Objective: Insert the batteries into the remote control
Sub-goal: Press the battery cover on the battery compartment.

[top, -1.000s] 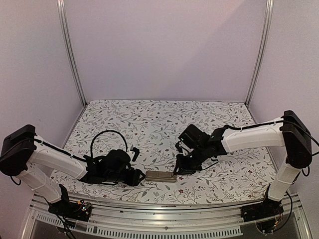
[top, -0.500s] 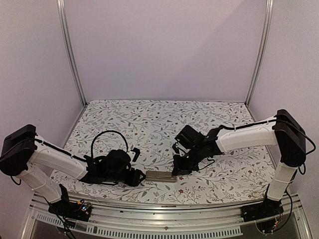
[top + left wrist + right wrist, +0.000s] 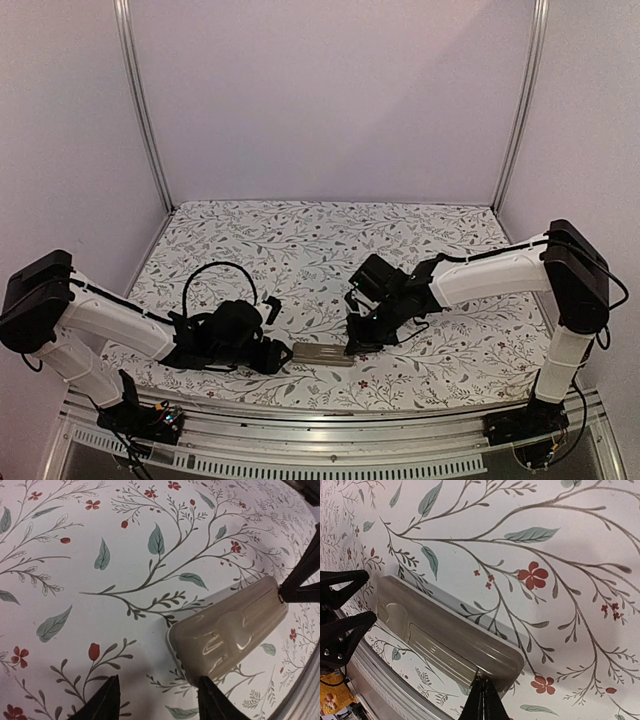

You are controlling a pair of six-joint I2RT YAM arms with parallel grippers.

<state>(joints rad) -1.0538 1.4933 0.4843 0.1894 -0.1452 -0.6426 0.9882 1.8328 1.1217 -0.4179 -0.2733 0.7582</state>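
The remote control [image 3: 322,354] lies face down near the table's front edge, its grey-tan underside [image 3: 230,632] up; a ribbed cover panel shows on that underside [image 3: 445,637]. My left gripper [image 3: 283,357] stands open just off the remote's left end [image 3: 158,680], holding nothing. Its two black fingertips [image 3: 347,587] also show in the right wrist view. My right gripper [image 3: 352,346] is shut, its closed tips [image 3: 482,682] pressed onto the remote's right end at the edge of the panel. The same tips [image 3: 295,587] show in the left wrist view. The batteries are out of view.
A floral cloth [image 3: 320,250] covers the table. A black cable loop [image 3: 215,275] arches behind the left wrist. The metal front rail [image 3: 330,420] runs just past the remote. Aluminium posts [image 3: 140,100] and pale walls close in the back and sides.
The right gripper's jaws have closed fully and its arm has edged left onto the remote's end. The left arm and the remote have not moved.
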